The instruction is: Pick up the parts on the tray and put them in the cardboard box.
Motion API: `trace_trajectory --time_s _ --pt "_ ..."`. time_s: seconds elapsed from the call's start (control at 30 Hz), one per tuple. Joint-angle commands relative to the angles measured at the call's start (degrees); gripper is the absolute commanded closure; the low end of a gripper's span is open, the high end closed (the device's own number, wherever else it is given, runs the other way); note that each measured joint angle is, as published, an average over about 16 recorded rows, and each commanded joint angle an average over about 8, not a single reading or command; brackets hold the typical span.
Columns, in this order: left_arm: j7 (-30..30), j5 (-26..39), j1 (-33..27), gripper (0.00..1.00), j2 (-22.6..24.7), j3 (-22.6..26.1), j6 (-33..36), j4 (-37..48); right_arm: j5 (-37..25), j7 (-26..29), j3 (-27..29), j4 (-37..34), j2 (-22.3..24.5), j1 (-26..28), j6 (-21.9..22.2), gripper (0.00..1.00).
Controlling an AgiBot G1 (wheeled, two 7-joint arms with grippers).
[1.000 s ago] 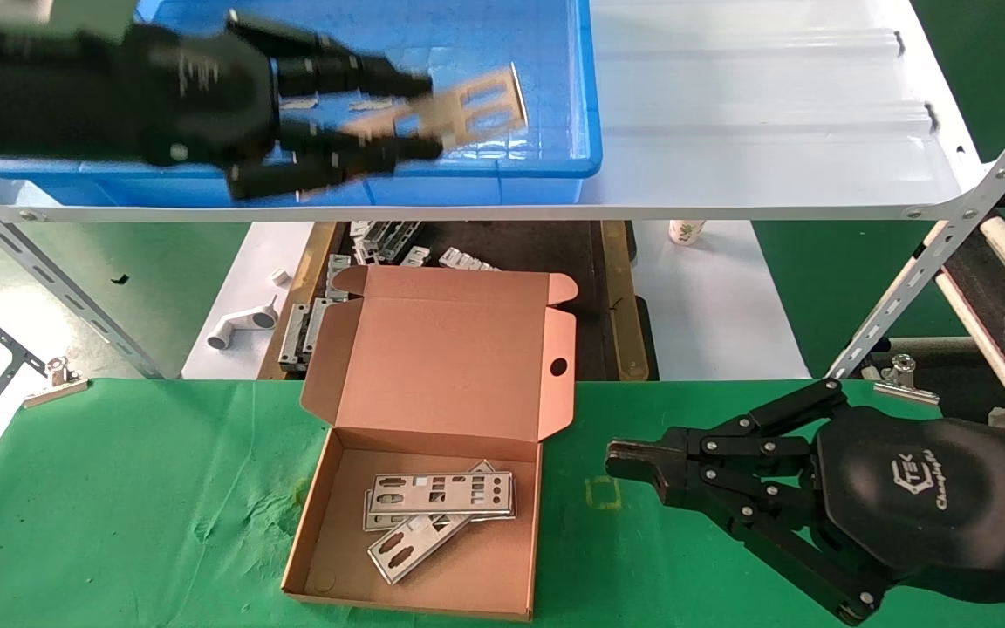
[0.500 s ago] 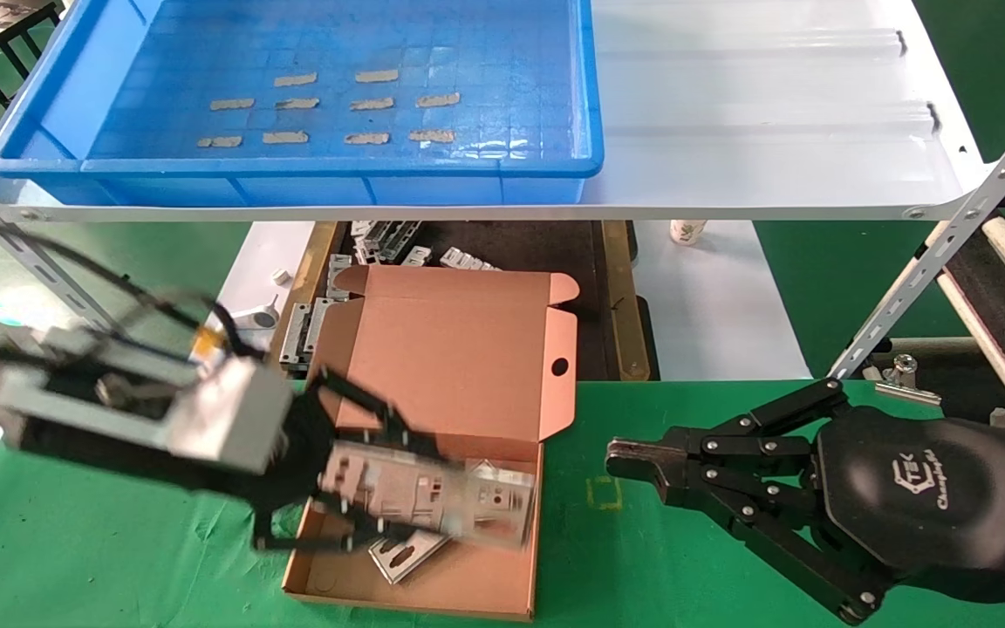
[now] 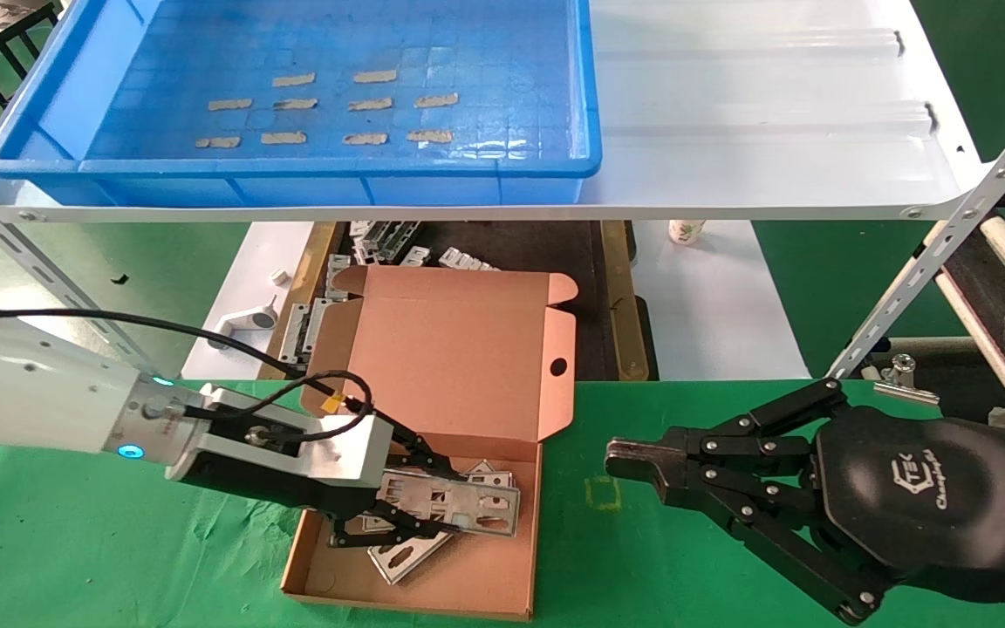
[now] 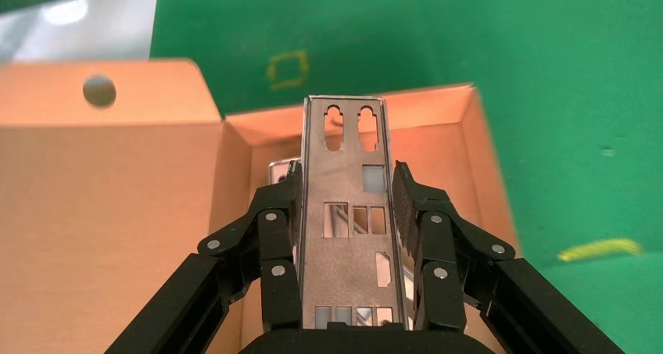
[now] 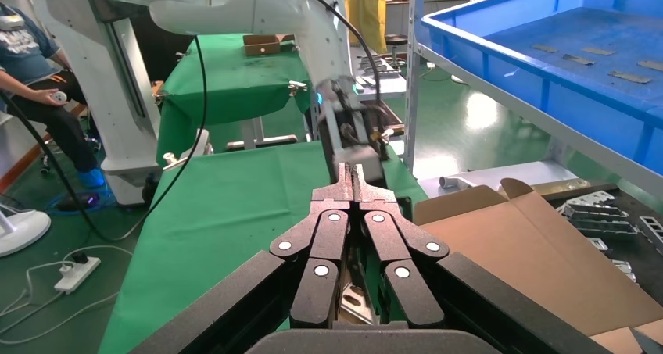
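A: Head view, left gripper (image 3: 420,506) reaches in from 9 o'clock, low over the cardboard box (image 3: 433,571). Fingers pinch a silver plate (image 3: 454,504) by its long edges. Plate lies nearly flat, above the other parts (image 3: 402,549) already on the box floor.

B: Wrist camera agrees. Left gripper (image 4: 348,213) clamps the plate (image 4: 344,213) on both sides, punched end toward the far box wall (image 4: 438,108). Whether the plate touches the stack yet, hard to say; probably just above.

A: Tray (image 3: 31,157) on the white shelf (image 3: 773,113), 12 o'clock from the box. Only tan tape strips (image 3: 328,109) on its floor. No plates left there that I can see.

B: So the step in hand is placing, likely the last piece. Next move, in my judgement: settle it down, spread the fingers, lift straight out without dragging the stack or catching the near wall.

A: Right gripper (image 3: 633,462) parked at 3 o'clock of the box, over the green cloth (image 3: 119,558), fingertips pressed together, holding nothing. Right wrist view confirms: pads (image 5: 356,190) meet.

B: Writing?

A: White logo on the right gripper's black housing (image 3: 917,484). Reads roughly "TEK" with a script line beneath; script not legible enough to trust. Small yellow square outline (image 3: 603,494) on the cloth, no text. Box unprinted, round hole (image 3: 558,366) in the lid.
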Motion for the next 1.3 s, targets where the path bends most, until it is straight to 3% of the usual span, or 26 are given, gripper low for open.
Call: trace_trajectory --time_s 0.03,0.1,0.27,0.37,0.9,1.1,1.13,1.3 --pt "1.2 0.6 0.4 0.97 1.3 0.2 -1.4 2.1 0.0 0.0 0.0 0.0 0.0 0.0 0.0 1.00" --pt "1.7 1.1 0.5 0.89 2.6 0.6 -1.7 4.4 0.0 0.0 0.0 0.0 0.0 0.0 0.0 1.00" --pt "3.6 1.5 0.3 0.29 4.9 0.9 -1.6 9.4 0.0 0.0 0.0 0.0 0.0 0.0 0.0 1.00" --pt "4.9 1.6 0.1 0.01 5.9 0.9 -1.7 11.8 0.0 0.0 0.0 0.0 0.0 0.0 0.0 1.00" --pt "10.3 1.4 -2.0 0.00 8.8 0.5 -1.6 20.9 0.0 0.0 0.0 0.0 0.0 0.0 0.0 1.00" --pt "11.7 -0.8 -3.3 0.00 7.6 -0.8 2.9 22.3 0.0 0.0 0.0 0.0 0.0 0.0 0.0 0.99" --pt "12.1 -1.0 -3.6 0.00 7.3 -1.0 4.1 22.2 0.0 0.0 0.0 0.0 0.0 0.0 0.0 0.93" --pt "11.2 -2.7 -3.1 0.00 5.8 -2.6 6.6 21.0 0.0 0.0 0.0 0.0 0.0 0.0 0.0 0.31"
